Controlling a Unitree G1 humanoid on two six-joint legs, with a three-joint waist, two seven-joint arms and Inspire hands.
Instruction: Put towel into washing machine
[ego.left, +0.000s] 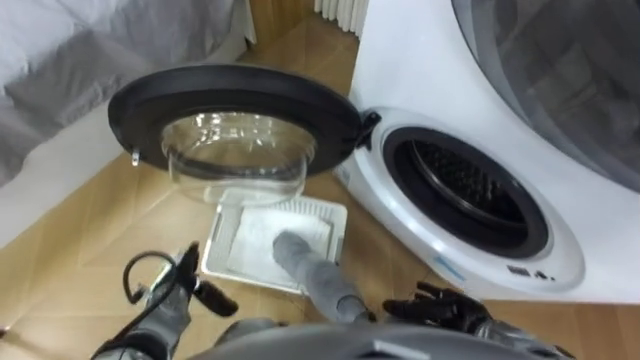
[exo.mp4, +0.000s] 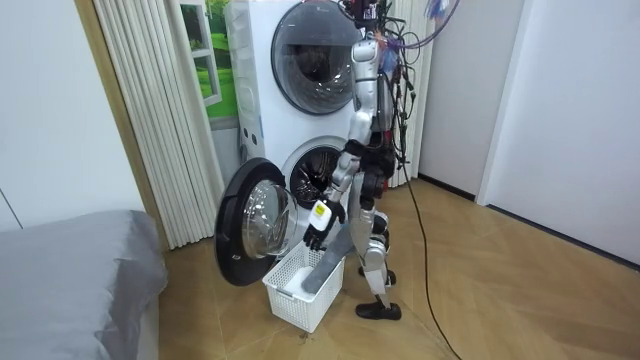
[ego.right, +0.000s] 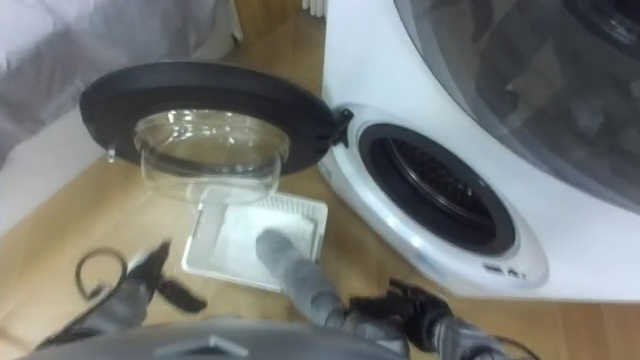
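A white front-loading washing machine (ego.left: 420, 90) stands at the robot's right with its round black-rimmed door (ego.left: 235, 90) swung wide open, the glass bowl of the door facing up toward the camera, and the dark drum opening (ego.left: 465, 185) in full view with nothing seen inside it. On the wooden floor (ego.left: 80, 230) just below the open door sits a white plastic laundry basket (ego.left: 215, 240). The grey towel (ego.left: 310, 270) is bunched into a long roll: its lower end lies in the basket and the rest rises over the near rim toward the robot, well apart from the drum. The right hand (ego.left: 440, 305) shows at the lower right, just beside the towel's upper end; it is open and does not clasp the cloth. The left hand (ego.left: 180, 290) shows at the lower left, away from the towel, its fingers loosely spread and holding nothing. In the room view the robot stands close against the basket, in front of the lower machine of a stacked pair, facing the room view's left, with a second machine (exo.mp4: 310, 50) above. A bed with a grey cover (exo.mp4: 70, 260) stands at the room view's left, and pale pleated curtains (exo.mp4: 150, 110) hang behind the door.
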